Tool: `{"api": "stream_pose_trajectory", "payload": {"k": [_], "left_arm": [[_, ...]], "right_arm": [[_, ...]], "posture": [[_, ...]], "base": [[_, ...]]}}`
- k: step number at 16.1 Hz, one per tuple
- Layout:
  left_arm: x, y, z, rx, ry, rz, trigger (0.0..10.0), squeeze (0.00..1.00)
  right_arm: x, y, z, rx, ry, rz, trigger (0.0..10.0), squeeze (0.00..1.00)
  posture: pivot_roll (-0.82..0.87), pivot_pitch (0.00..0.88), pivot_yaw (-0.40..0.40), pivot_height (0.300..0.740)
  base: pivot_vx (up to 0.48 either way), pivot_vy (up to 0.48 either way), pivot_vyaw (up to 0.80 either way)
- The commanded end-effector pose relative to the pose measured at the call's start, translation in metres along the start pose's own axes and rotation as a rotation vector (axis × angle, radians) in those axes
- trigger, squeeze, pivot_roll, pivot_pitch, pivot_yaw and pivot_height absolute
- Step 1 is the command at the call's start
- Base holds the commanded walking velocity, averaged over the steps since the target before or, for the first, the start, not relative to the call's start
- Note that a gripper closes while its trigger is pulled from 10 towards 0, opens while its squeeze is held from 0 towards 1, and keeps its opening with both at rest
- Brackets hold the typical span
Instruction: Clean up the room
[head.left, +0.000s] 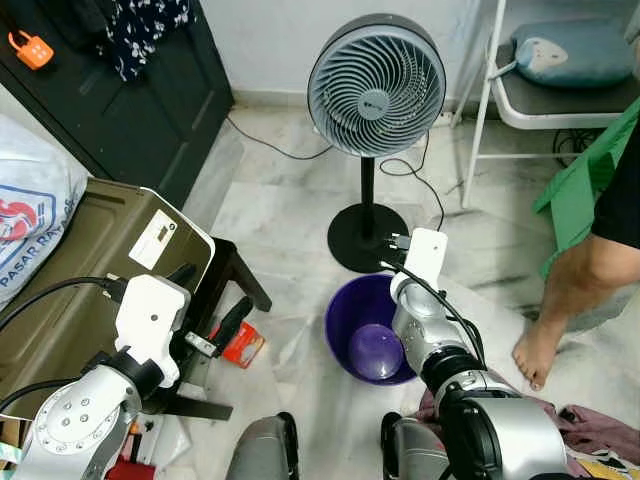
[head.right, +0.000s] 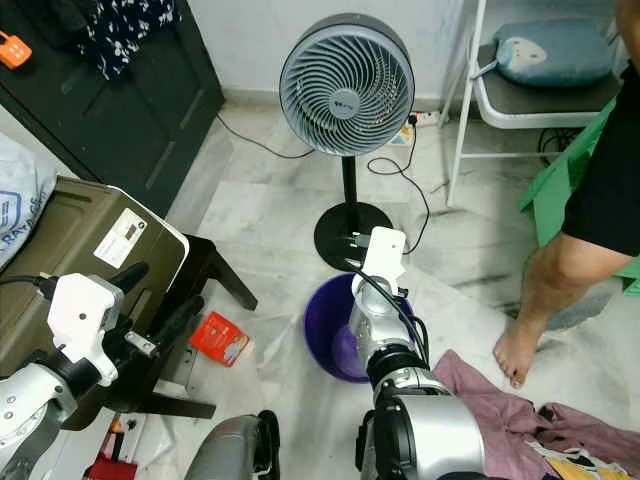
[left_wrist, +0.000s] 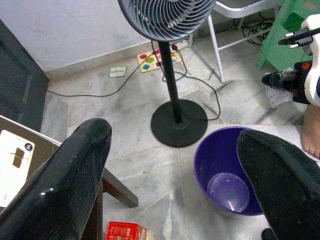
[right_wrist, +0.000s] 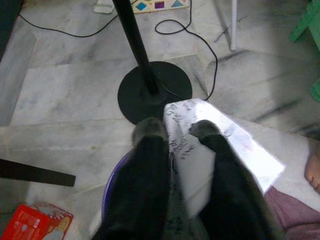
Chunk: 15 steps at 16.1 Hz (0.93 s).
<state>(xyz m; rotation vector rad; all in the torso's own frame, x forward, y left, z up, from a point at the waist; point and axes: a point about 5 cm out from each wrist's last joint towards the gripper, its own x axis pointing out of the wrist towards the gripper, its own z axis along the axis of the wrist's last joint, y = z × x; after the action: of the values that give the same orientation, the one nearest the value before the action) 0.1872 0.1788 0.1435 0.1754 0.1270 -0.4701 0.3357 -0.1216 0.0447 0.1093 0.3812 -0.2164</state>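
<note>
Marble floor (head.left: 280, 200): right hand (right_wrist: 176, 131) pinches paper (right_wrist: 200, 150) over purple bucket (head.left: 345, 320)

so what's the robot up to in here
It is tidying a cluttered floor. The right gripper is shut on a white sheet of paper and holds it over the purple bucket, which stands by the base of the standing fan. The left gripper is open and holds nothing, above the floor near a small red box. A person's bare leg stands to the right, with clothes heaped on the floor.

Person (head.right: 580, 230) cut off at edge; paper (right_wrist: 200, 145) print illegible.
</note>
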Motion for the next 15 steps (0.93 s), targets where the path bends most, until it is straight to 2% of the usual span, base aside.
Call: {"api": "stream_pose_trajectory", "payload": {"k": [1,10,14,15], "left_arm": [[-0.004,0.001,0.001,0.009,0.015,-0.004,10.0,0.0],[0.008,-0.001,0.002,-0.001,-0.007,0.003,10.0,0.0],[0.034,-0.003,0.004,-0.027,-0.073,0.017,10.0,0.0],[0.045,-0.006,0.006,-0.04,-0.1,0.027,10.0,0.0]], "right_arm": [[-0.001,0.004,-0.001,0.011,0.008,0.003,10.0,1.0],[0.002,0.013,0.022,0.026,-0.095,0.047,10.0,1.0],[0.0,0.015,0.036,0.052,-0.166,0.106,10.0,1.0],[-0.006,0.014,0.035,0.042,-0.193,0.136,10.0,1.0]], "posture": [[0.27,0.22,0.16,0.74],[0.24,0.196,0.146,0.74],[0.14,0.129,0.103,0.74],[0.11,0.106,0.09,0.74]], "base": [[0.0,0.0,0.0],[0.0,0.0,0.0],[0.0,0.0,0.0],[0.0,0.0,0.0]]}}
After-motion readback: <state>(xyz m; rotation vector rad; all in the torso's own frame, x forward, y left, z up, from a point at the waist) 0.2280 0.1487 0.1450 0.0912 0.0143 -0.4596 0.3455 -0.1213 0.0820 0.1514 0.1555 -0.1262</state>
